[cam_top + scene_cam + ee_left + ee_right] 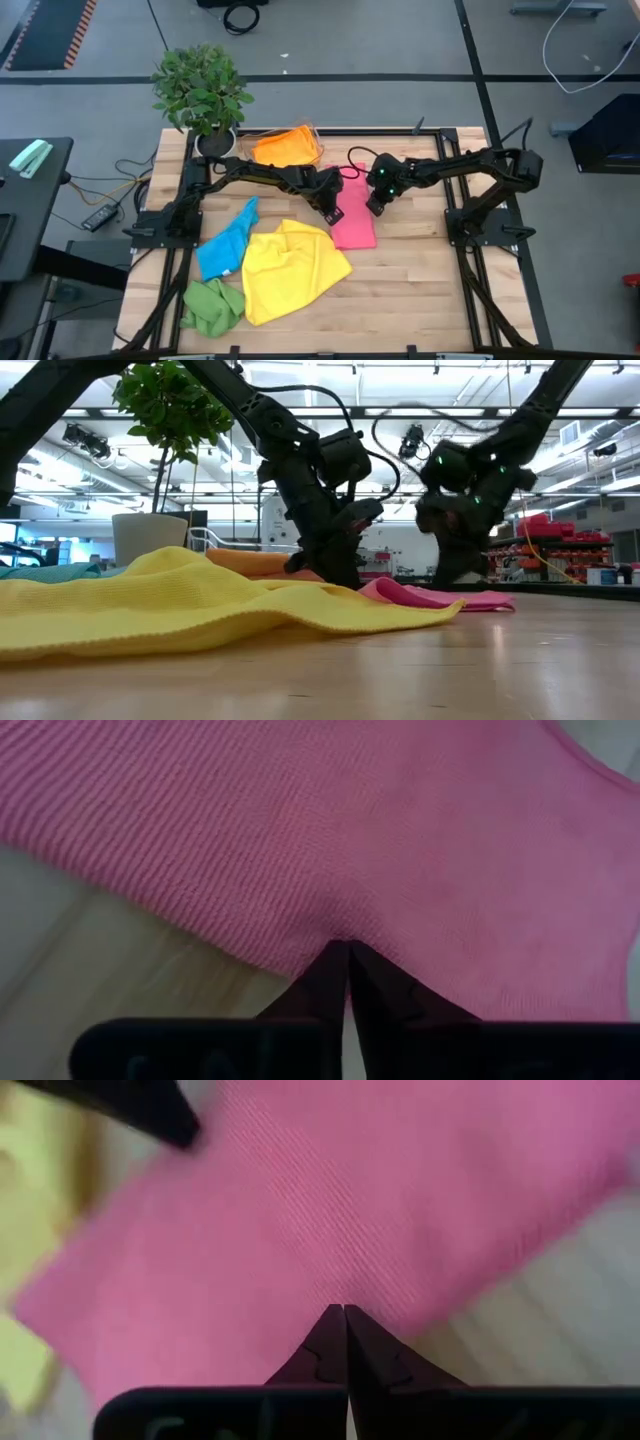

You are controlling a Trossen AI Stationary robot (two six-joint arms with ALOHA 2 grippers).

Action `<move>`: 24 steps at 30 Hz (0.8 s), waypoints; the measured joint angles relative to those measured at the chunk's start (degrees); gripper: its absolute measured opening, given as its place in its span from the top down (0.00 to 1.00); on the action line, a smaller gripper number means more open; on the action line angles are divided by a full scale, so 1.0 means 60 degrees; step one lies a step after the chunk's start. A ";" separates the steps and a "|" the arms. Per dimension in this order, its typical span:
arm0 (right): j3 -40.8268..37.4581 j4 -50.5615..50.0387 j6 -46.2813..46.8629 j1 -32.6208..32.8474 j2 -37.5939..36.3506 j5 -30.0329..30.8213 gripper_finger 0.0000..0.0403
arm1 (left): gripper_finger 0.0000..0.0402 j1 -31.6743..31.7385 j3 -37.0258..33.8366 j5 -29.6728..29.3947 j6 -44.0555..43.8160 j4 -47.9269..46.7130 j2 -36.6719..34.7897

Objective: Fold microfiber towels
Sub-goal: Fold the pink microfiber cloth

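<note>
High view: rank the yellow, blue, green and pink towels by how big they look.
1. yellow towel, largest
2. pink towel, partly under the grippers
3. blue towel and green towel, both bunched up and too alike to rank

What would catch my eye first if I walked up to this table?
Probably the two dark arms meeting mid-table, the left gripper and right gripper both poised over a pink towel. Beside it sprawls a crumpled yellow towel, with blue and green cloths further left.
</note>
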 joint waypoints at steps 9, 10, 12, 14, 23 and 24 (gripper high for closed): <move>0.0338 -0.0378 -0.0908 0.0155 -0.1640 -0.0040 0.94 | 0.94 -0.0051 0.0007 0.0057 0.2500 0.0006 -0.1103; 0.0341 -0.0393 -0.1243 0.0212 -0.1734 -0.0031 0.93 | 0.94 -0.0064 0.0007 0.0047 0.2983 -0.0023 -0.1147; 0.0341 -0.0445 -0.2177 0.0417 -0.1840 0.0063 0.90 | 0.93 -0.0144 0.0007 -0.0039 0.3977 0.0001 -0.1163; 0.0341 -0.0401 -0.3091 0.0699 -0.1840 0.0365 0.88 | 0.90 -0.0250 0.0007 -0.0213 0.4941 -0.0117 -0.1156; 0.0341 -0.0415 -0.5108 0.1468 -0.1058 0.2023 0.68 | 0.56 -0.0456 0.0018 -0.1996 0.5854 -0.0258 -0.1046; 0.0341 -0.0385 -0.5314 0.1468 -0.0999 0.2006 0.66 | 0.52 -0.0422 0.0018 -0.2002 0.5600 -0.0274 -0.1046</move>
